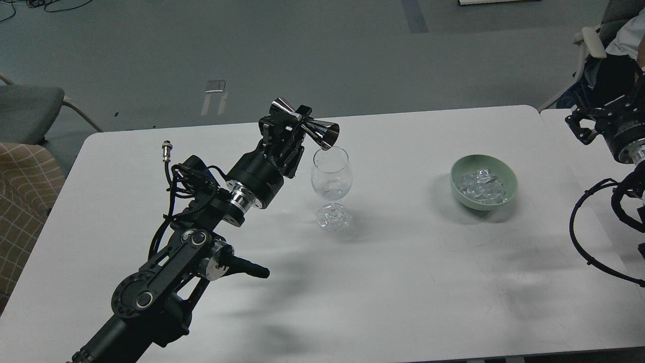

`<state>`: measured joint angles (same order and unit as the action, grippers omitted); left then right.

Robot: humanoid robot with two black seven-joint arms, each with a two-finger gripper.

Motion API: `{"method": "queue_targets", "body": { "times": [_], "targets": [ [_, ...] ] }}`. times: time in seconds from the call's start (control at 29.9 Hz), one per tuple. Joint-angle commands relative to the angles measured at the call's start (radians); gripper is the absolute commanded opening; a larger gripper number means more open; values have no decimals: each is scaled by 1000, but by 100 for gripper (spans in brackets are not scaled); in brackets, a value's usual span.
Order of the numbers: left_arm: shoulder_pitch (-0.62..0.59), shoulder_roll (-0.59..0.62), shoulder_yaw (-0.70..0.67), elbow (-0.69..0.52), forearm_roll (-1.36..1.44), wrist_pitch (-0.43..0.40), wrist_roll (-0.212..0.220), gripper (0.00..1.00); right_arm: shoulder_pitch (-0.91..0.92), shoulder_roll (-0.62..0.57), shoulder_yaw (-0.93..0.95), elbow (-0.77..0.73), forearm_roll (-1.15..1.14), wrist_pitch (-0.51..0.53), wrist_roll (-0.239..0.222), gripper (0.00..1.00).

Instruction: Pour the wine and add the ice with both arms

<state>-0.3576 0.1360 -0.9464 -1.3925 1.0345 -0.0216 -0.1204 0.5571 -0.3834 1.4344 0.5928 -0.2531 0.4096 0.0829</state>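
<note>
A clear wine glass [331, 181] stands upright near the middle of the white table [403, 282]. My left gripper [295, 121] is shut on the waist of a shiny steel double-cone jigger [308, 125]. The jigger lies tipped on its side, its open right mouth just over the glass's left rim. A green bowl [509, 177] to the right holds a heap of clear ice [480, 187]. My right gripper [587, 123] is at the far right edge, well away from the bowl, with its fingers spread and empty.
A grey chair [25, 108] and a checked seat [20, 196] stand left of the table. A second white table [569, 146] adjoins on the right. A seated person [622, 45] is at the top right corner. Black cables [584, 237] loop from my right arm.
</note>
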Motion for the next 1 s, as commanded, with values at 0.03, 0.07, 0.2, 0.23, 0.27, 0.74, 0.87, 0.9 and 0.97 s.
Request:
{"method": "queue_targets", "body": {
  "times": [0.03, 0.07, 0.2, 0.23, 0.27, 0.74, 0.87, 0.9, 0.97],
  "targets": [
    [2, 7, 0, 4, 36, 0, -1, 2, 0, 0, 0, 1, 0, 0, 0, 100],
    [2, 7, 0, 4, 39, 0, -1, 2, 0, 0, 0, 1, 0, 0, 0, 100],
    [0, 8, 0, 4, 74, 0, 1, 2, 0, 0, 0, -1, 0, 0, 0, 100],
    [0, 8, 0, 6, 90, 0, -1, 2, 0, 0, 0, -1, 0, 0, 0, 100],
    [0, 7, 1, 6, 119, 0, -1, 2, 0, 0, 0, 1, 0, 0, 0, 100],
    [-50, 8, 23, 0, 205, 6, 5, 1, -6, -2, 8, 1, 1, 2, 0, 100],
    [-55, 11, 28, 1, 219, 6, 4, 1, -8, -3, 8, 1, 1, 2, 0, 100],
    [-55, 11, 28, 1, 220, 6, 4, 1, -8, -3, 9, 1, 1, 2, 0, 100],
    [-54, 11, 28, 1, 236, 8, 2, 1, -8, -3, 8, 1, 1, 2, 0, 100]
  ]
}}
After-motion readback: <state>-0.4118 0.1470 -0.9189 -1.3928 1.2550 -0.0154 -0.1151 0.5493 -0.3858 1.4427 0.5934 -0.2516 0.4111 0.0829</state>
